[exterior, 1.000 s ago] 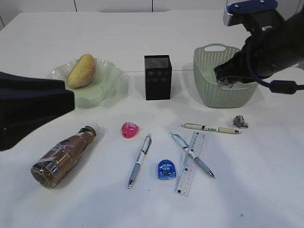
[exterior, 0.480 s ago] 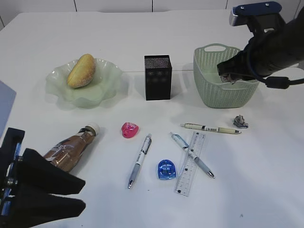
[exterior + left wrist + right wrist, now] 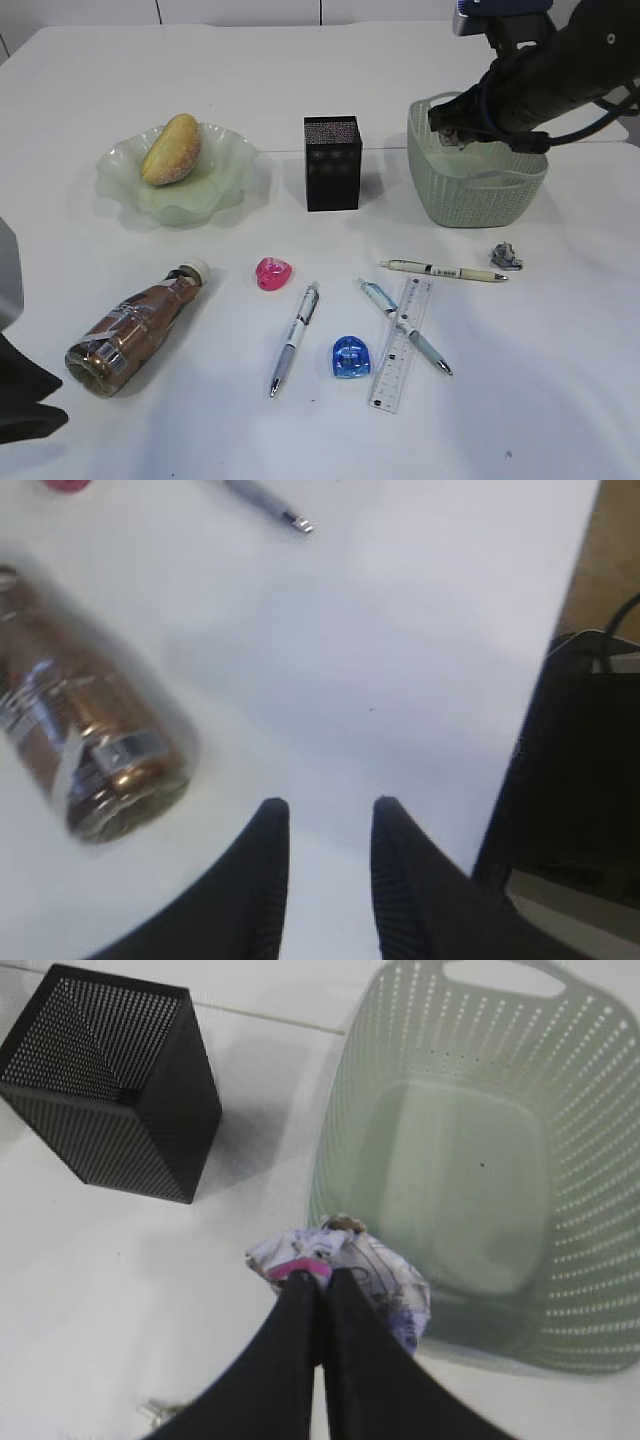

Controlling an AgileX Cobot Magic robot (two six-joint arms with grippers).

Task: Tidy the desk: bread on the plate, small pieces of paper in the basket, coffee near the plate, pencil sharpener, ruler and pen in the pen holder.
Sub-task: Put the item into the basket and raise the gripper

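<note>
My right gripper [image 3: 318,1278] is shut on a crumpled piece of paper [image 3: 375,1265] and holds it over the near left rim of the green basket [image 3: 560,1150], also seen in the exterior view [image 3: 440,195]. A second paper ball [image 3: 505,256] lies on the table right of a white pen [image 3: 445,270]. Bread [image 3: 172,148] lies on the green plate [image 3: 225,190]. The coffee bottle [image 3: 130,328] lies on its side, also in the left wrist view [image 3: 80,730]. My left gripper [image 3: 328,810] is open and empty, near the bottle's base. The black pen holder [image 3: 332,162] stands mid-table.
A pink sharpener [image 3: 272,272], a blue sharpener [image 3: 350,356], a clear ruler [image 3: 403,343] and two more pens [image 3: 295,336] [image 3: 405,327] lie in front. The table's edge and dark equipment [image 3: 580,770] show at the right of the left wrist view.
My right gripper has carried the paper leftward and back over the basket. My left arm has pulled back toward the lower left corner, uncovering the bottle.
</note>
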